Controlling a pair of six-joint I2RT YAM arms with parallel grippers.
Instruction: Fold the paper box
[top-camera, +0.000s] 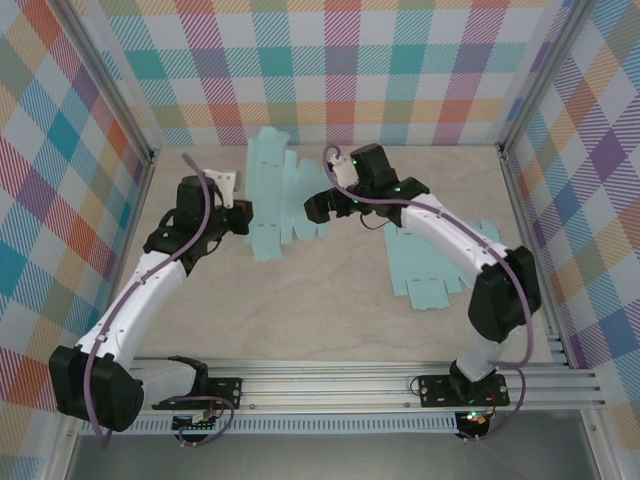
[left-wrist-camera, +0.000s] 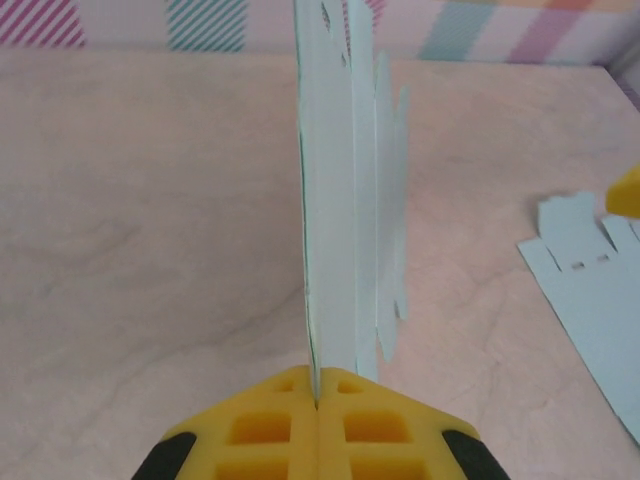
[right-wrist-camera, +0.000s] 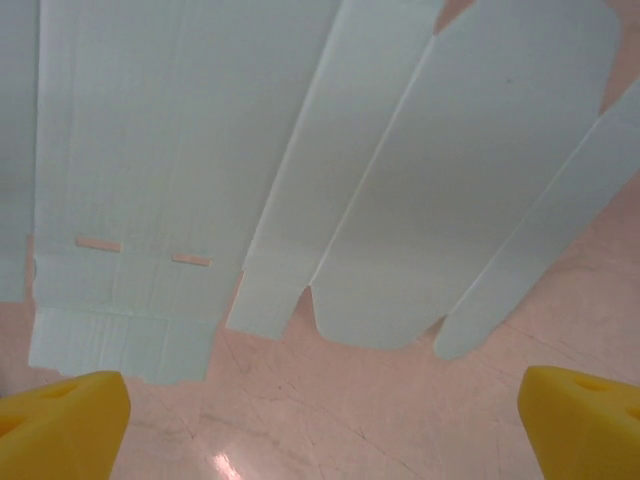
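1. At six o'clock in the top view, along the near edge of the table, both arm bases sit bolted to a metal rail.
2. From the base at seven o'clock, the left arm reaches up toward ten o'clock. It ends at the left gripper, whose yellow pads are clenched flat together on the left edge of the paper box blank.
3. Seen from the left wrist, the pale teal sheet starts right at the pinched pads at six o'clock and runs straight to twelve o'clock. It is viewed nearly edge-on, with its tabs fanning toward one o'clock.
4. From five o'clock, the right arm bends up and inward, passing above a second blank. That blank lies flat on the table at three o'clock, apart from the held one.
5. Over the held blank's right-hand tabs hangs the right gripper, released, jaws spread wide and holding nothing.
6. Through the right wrist camera, its yellow fingertips sit at seven and five o'clock with bare table between them. The blank's panels and rounded flaps spread from nine round to two o'clock, just beyond the tips and not touching them.
7. Between the two grippers, the paper box blank stretches toward twelve o'clock, and its far end lies near the back wall.
8. Beyond it, plaid walls close the workspace at nine, twelve and three o'clock.
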